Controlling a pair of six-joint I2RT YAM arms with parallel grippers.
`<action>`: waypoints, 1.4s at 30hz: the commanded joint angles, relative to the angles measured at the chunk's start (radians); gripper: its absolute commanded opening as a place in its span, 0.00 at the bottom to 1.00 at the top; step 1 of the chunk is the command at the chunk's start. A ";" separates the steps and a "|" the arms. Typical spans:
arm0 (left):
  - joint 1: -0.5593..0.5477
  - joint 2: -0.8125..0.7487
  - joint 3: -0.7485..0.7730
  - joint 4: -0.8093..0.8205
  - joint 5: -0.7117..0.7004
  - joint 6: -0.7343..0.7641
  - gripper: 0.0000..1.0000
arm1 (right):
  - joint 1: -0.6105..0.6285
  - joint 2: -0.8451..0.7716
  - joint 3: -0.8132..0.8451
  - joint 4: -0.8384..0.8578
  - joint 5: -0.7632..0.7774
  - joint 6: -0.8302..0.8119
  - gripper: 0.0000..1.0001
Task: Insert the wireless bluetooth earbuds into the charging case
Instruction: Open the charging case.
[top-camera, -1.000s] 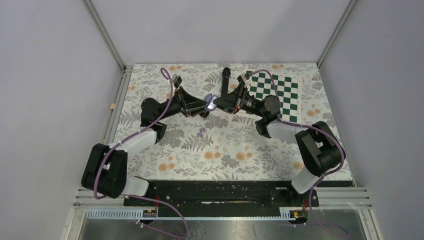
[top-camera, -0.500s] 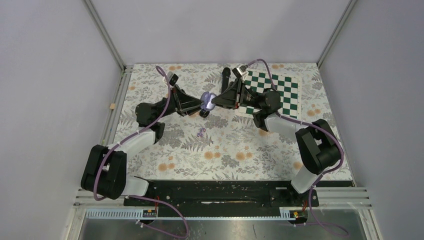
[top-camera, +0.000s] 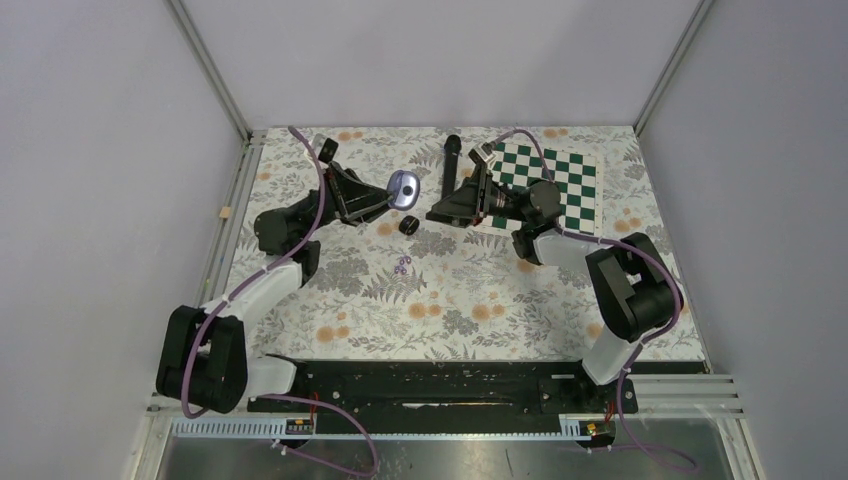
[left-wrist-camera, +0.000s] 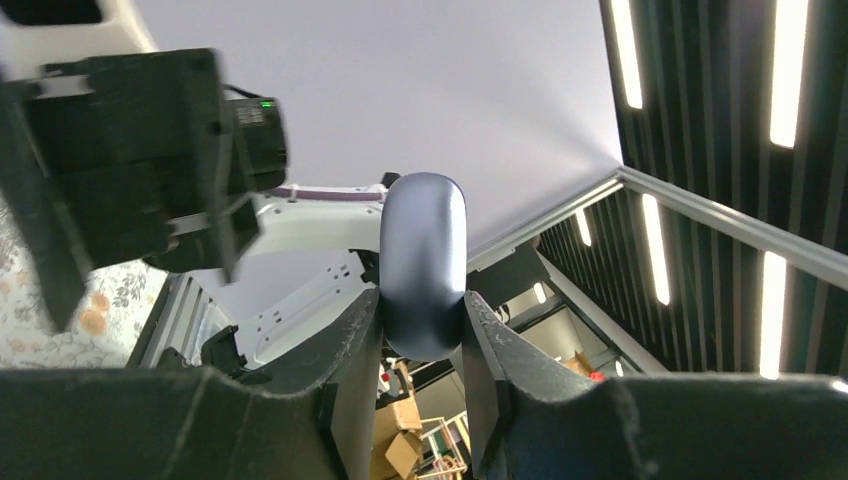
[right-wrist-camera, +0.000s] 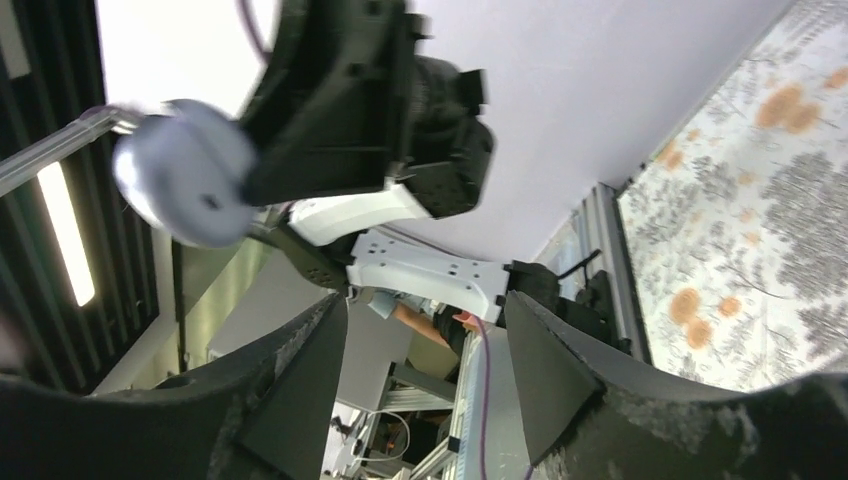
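While the left gripper (top-camera: 394, 195) is clamped narrow on the charging case (top-camera: 404, 188), a smooth pale lilac-grey rounded shell, it holds the case up off the table at far-centre, a bit left. In left wrist view the case (left-wrist-camera: 423, 250) stands upright betw. the two fingers (left-wrist-camera: 352, 370), pinched at its lower end w/ the upper part sticking out free. Any marking on it is too blurred to read. Right gripper (top-camera: 433, 213) sits just right of the case, not touching, jaws apart w/ nothing betw. them. The right wrist view shows the same empty gap (right-wrist-camera: 425, 330), w/ the case a blur at upper left (right-wrist-camera: 185, 185). The wireless bluetooth earbuds (top-camera: 402, 266), a tiny pale purple pair, lie on the floral table cover (top-camera: 470, 310) approx centre, nearer than both grippers and well apart from the case. A small black round item (top-camera: 408, 226) lies on the cover betw. case and earbuds; can't tell what it is. A long black stick-shaped object (top-camera: 452, 155) is at the far edge, just left of a green-and-white checkerboard (top-camera: 565, 180) at far right, partly under the right arm.
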 joint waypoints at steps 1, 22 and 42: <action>0.005 -0.036 0.043 0.128 -0.044 -0.016 0.00 | -0.015 -0.058 -0.031 -0.145 -0.018 -0.139 0.68; 0.008 -0.227 0.173 -1.181 -0.092 0.861 0.00 | 0.148 -0.556 0.225 -1.684 0.788 -0.982 0.85; 0.002 -0.246 0.230 -1.347 -0.134 0.985 0.00 | 0.329 -0.327 0.506 -1.769 0.970 -0.943 0.83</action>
